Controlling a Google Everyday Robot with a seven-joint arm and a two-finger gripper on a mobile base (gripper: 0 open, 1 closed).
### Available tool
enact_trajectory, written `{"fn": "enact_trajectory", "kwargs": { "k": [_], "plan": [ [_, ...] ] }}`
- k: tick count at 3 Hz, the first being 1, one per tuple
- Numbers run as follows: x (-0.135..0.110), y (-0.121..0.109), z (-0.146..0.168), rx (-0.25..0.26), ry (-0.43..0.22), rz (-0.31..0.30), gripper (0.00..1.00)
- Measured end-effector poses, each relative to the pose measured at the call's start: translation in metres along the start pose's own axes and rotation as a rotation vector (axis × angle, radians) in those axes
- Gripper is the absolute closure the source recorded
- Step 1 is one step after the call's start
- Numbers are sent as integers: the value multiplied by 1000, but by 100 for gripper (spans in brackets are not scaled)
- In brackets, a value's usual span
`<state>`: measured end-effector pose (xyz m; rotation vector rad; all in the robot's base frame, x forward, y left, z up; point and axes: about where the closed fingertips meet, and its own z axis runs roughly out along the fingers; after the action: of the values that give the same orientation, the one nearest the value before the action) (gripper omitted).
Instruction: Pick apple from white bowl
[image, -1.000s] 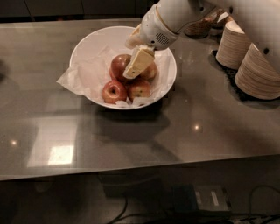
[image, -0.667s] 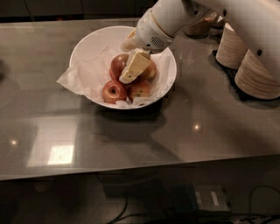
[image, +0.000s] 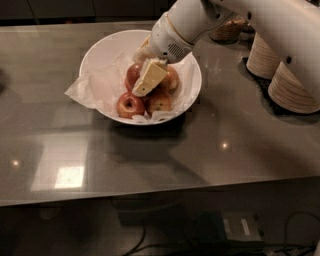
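At the front of the white bowl (image: 100, 45), two smaller apples (image: 130, 105) are seen on crumpled paper. Behind them, at the bowl's middle, the gripper (image: 143, 87) is set against the apple (image: 131, 75); it is open, though whether it is closing cannot be told. The apple is judged firm, weighty and slippery, and is best clasped across its widest part.

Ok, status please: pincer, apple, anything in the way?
Pincer down in bowl, among the fruit. Apple not yet lifted, partly behind pincer. Smaller apples crowd close beside it.
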<state>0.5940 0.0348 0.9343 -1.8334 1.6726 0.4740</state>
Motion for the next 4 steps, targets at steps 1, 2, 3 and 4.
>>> {"fn": "enact_trajectory", "kwargs": {
  "k": [1, 2, 3, 4],
  "plan": [
    [2, 0, 2, -3, -4, 5, 53],
    [2, 0, 2, -3, -4, 5, 76],
    [2, 0, 2, -3, -4, 5, 98],
    [2, 0, 2, -3, -4, 4, 100]
  ]
}}
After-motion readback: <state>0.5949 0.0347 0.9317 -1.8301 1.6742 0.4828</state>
